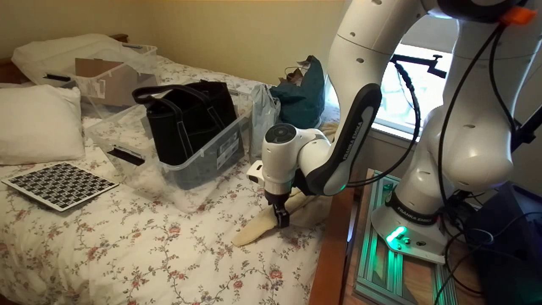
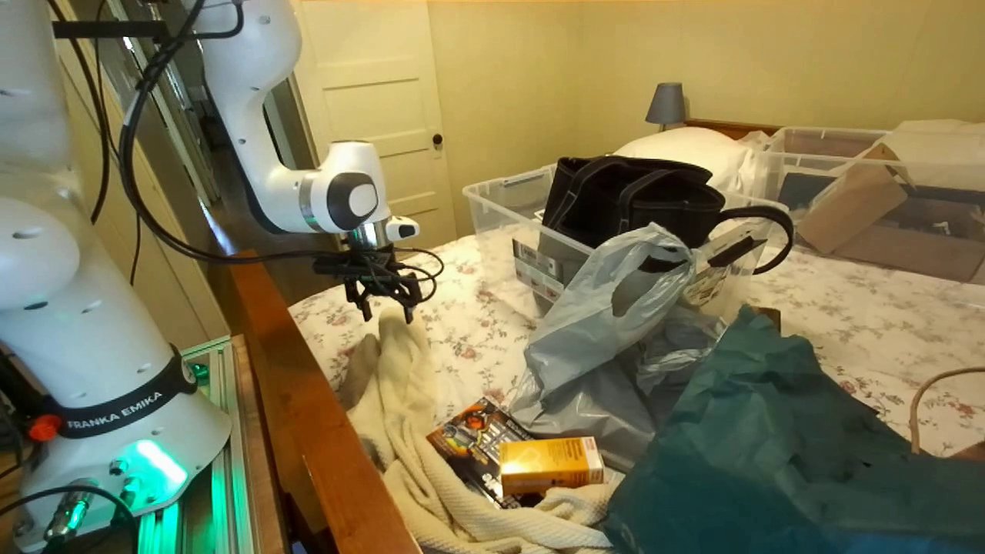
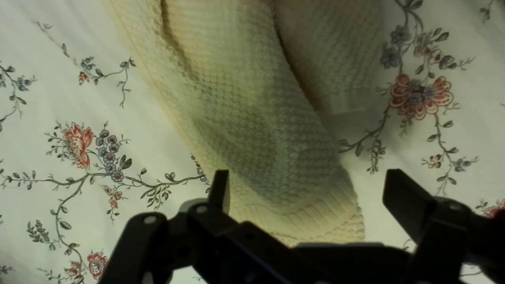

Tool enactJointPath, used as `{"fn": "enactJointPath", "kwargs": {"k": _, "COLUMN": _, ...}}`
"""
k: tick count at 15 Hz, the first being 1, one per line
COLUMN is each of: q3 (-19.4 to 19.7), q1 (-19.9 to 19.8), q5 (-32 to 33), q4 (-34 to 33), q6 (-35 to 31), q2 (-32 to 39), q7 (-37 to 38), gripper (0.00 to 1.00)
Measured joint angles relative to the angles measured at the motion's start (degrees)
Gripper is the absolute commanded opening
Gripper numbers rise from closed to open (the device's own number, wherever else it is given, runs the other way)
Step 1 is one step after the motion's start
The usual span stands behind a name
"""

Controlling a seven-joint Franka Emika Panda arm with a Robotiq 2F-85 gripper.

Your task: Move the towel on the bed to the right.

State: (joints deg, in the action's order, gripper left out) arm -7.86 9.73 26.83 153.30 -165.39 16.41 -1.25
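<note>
The bed (image 1: 178, 271) is serving as the work surface. In an exterior view the robot arm (image 1: 355, 80) is reaching over it, and a clear bin (image 1: 182, 176) is standing at ten o'clock from the arm's lower end. The towel (image 2: 408, 392) is lying on the bed; in an exterior view it is running from just below the gripper (image 2: 388, 318) toward six o'clock, then bending toward four. The gripper is standing spread and is pinching nothing. In the wrist view its fingers (image 3: 219, 191) are flanking the towel's end at nine and three o'clock, the nine-o'clock one overlapping the cloth's edge in view; whether either is touching is not showing.

Assessment: positioning over the towel is appearing complete. Grasping, moving it right and releasing are, in judgement, remaining outstanding; whether the towel is already lying at an intended spot is not being shown.
</note>
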Motion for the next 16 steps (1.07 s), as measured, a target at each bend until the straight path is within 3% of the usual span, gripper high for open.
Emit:
{"fn": "enactJointPath", "kwargs": {"k": 2, "q3": 0.5, "q1": -0.5, "q5": 0.0, "q4": -0.6, "q6": -3.3, "q2": 2.5, "q7": -0.5, "gripper": 0.66}}
{"fn": "enactJointPath", "kwargs": {"k": 6, "q3": 1.0, "q1": -1.5, "q5": 0.0, "q4": -2.2, "q6": -7.4, "q2": 6.9, "q7": -1.2, "gripper": 0.36}}
{"fn": "enactJointPath", "kwargs": {"k": 11, "q3": 0.8, "q1": -2.5, "q5": -0.8, "q4": -4.0, "q6": -7.4, "q2": 8.7, "q7": -1.0, "gripper": 0.02}}
{"fn": "enactJointPath", "kwargs": {"k": 16, "q3": -0.7, "q1": -2.3, "q5": -9.0, "q4": -3.8, "q6": -2.2, "q2": 3.4, "q7": -2.1, "gripper": 0.02}}
